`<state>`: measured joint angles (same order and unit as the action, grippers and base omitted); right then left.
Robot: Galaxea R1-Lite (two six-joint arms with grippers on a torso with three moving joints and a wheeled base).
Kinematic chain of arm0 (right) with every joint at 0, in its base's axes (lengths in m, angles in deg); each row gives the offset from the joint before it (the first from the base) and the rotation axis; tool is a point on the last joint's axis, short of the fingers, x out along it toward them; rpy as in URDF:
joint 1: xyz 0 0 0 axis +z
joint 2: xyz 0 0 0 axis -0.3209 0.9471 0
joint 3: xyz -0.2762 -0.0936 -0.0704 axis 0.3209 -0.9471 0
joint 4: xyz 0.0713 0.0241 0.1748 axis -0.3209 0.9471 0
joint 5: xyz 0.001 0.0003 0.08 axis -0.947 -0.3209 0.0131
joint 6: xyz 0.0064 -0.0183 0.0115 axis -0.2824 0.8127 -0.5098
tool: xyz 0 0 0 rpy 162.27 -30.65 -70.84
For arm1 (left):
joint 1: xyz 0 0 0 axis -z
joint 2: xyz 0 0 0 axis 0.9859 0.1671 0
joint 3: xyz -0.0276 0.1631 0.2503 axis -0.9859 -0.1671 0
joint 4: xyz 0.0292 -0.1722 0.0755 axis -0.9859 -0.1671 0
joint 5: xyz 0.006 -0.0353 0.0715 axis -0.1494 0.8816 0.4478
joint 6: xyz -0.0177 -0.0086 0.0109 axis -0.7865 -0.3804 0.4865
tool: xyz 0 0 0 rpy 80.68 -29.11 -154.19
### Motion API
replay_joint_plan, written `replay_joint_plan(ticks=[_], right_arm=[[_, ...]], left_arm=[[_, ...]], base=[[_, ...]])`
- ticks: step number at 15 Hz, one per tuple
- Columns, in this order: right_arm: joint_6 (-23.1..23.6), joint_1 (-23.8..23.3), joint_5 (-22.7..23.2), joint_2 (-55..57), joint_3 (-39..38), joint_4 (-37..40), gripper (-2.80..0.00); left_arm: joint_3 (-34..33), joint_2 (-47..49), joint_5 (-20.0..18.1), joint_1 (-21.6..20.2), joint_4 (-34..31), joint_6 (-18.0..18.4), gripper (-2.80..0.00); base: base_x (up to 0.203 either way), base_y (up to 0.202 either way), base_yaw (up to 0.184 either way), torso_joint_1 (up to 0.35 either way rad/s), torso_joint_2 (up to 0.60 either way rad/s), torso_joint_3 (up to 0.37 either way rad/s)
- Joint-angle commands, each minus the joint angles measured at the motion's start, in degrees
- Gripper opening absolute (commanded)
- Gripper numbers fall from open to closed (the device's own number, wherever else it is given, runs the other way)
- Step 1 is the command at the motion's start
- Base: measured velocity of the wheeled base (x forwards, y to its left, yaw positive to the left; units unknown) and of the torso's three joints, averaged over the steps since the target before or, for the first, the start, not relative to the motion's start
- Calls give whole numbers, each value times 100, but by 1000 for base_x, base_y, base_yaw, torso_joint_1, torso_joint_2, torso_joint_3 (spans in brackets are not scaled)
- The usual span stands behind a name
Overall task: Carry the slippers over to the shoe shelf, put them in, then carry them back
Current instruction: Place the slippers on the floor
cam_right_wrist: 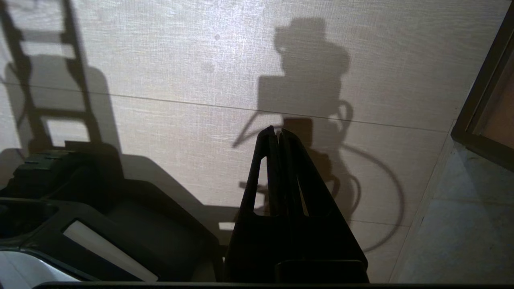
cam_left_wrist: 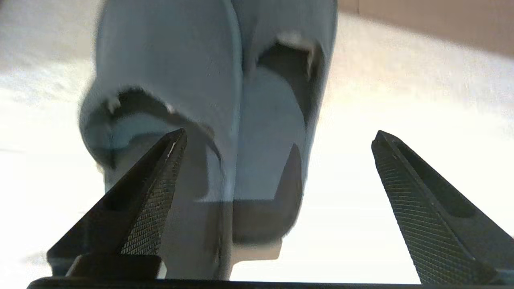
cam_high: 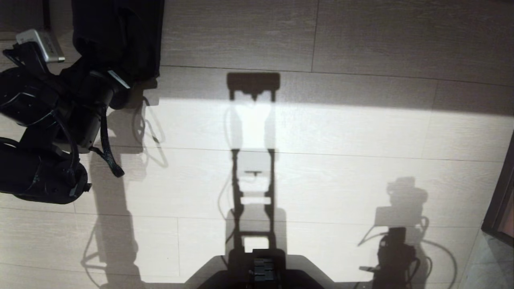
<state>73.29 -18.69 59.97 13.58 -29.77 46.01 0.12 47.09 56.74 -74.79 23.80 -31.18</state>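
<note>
The slippers (cam_high: 120,36) are a blue-grey pair lying side by side on the floor at the far left, partly hidden by my left arm (cam_high: 60,104). In the left wrist view the slippers (cam_left_wrist: 192,80) lie just beyond the fingers with their open heel ends towards me. My left gripper (cam_left_wrist: 279,134) is open wide, with nothing clamped. One fingertip (cam_left_wrist: 168,160) shows in front of one slipper, the other over bare floor. My right gripper (cam_right_wrist: 275,132) is shut and empty, parked well above the floor. The shoe shelf is out of view.
Pale wood-grain floor (cam_high: 321,132) spreads ahead, crossed by shadows of my body and arms. A dark-framed furniture edge (cam_high: 500,200) stands at the right. My base (cam_high: 261,273) shows at the near edge.
</note>
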Motion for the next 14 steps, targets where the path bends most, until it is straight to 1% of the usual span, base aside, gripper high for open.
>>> replay_joint_plan(ticks=[1,5,6,7,9,14], right_arm=[[2,6,-1,-9,0,-1,-280],[2,6,-1,-9,0,-1,-280],[2,-1,4,-9,0,-1,-280],[2,6,-1,-9,0,-1,-280],[2,6,-1,-9,0,-1,-280],[2,6,8,-9,0,-1,-280]], left_arm=[[-106,-18,-157,3,48,-9,0],[-252,3,-179,27,48,24,0],[-278,63,-205,73,48,84,0],[-349,126,-256,204,48,168,0],[-638,155,-293,336,48,397,0],[-737,-300,-181,311,48,466,0]], base=[[0,0,0,0,0,0],[0,0,0,0,0,0],[0,0,0,0,0,0],[0,0,0,0,0,0],[0,0,0,0,0,0],[0,0,0,0,0,0]])
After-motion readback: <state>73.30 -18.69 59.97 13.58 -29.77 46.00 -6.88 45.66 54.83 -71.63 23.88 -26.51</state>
